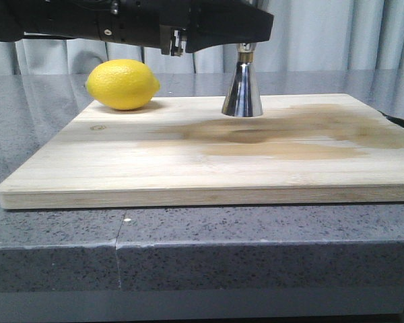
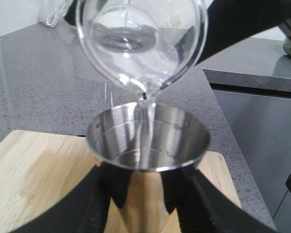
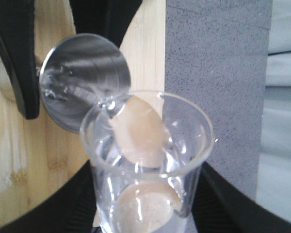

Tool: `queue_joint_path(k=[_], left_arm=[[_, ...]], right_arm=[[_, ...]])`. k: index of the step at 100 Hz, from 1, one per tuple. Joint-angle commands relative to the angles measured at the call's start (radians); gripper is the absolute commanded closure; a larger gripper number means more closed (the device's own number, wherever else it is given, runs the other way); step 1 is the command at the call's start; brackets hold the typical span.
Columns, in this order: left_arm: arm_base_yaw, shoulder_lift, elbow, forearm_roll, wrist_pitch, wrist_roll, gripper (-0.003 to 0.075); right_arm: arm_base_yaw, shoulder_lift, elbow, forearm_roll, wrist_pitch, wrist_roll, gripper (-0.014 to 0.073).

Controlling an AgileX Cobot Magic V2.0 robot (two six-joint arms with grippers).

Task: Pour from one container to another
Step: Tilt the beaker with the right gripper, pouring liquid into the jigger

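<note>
While the glass beaker (image 2: 140, 46) is tipped this far over the steel jigger (image 2: 148, 138), the thin clear stream falling from its spout drops into the middle of the cup, but a sideways drift of either arm could send liquid over the rim onto the wooden board (image 1: 209, 161). Tilting faster would, I judge, widen the stream and make it splash off the steel or run back down the beaker's outer wall. The jigger's cup is shallow, so overfilling looks like a real risk too.

The beaker fills the top centre of the left wrist view: clear, straight-sided, flared lip, faint printed marks, liquid pooled toward the spout. In the right wrist view it sits at lower centre, mouth toward the camera, held between the dark fingers of the right gripper (image 3: 145, 194), which are closed against its sides. The jigger is shiny, with measure lines inside; in the front view its lower cone stands at upper centre on the board, gold band just visible. The left gripper (image 2: 148, 204) clasps it around the upper cup, fingers pressed on both sides.

A lemon (image 1: 122, 84) rests at the board's upper left, well apart from the jigger. A darker damp-looking patch stains the board's middle and right.
</note>
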Motion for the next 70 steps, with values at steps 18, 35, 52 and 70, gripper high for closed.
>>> queue_joint_path(k=[18, 35, 52, 70], left_arm=[[-0.005, -0.052, -0.033, -0.081, 0.059, -0.006, 0.0512], [-0.005, -0.052, -0.033, -0.081, 0.059, -0.006, 0.0512], [-0.005, -0.052, -0.033, -0.081, 0.059, -0.006, 0.0512], [-0.005, -0.052, -0.033, -0.081, 0.059, -0.006, 0.0512]], right_arm=[[0.001, -0.032, -0.036, -0.019, -0.081, -0.104, 0.0307], [0.001, -0.032, -0.036, -0.024, -0.095, -0.139, 0.0307], [0.001, -0.032, -0.036, -0.067, -0.111, -0.139, 0.0307], [0.001, -0.032, -0.036, -0.080, -0.141, -0.139, 0.0307]])
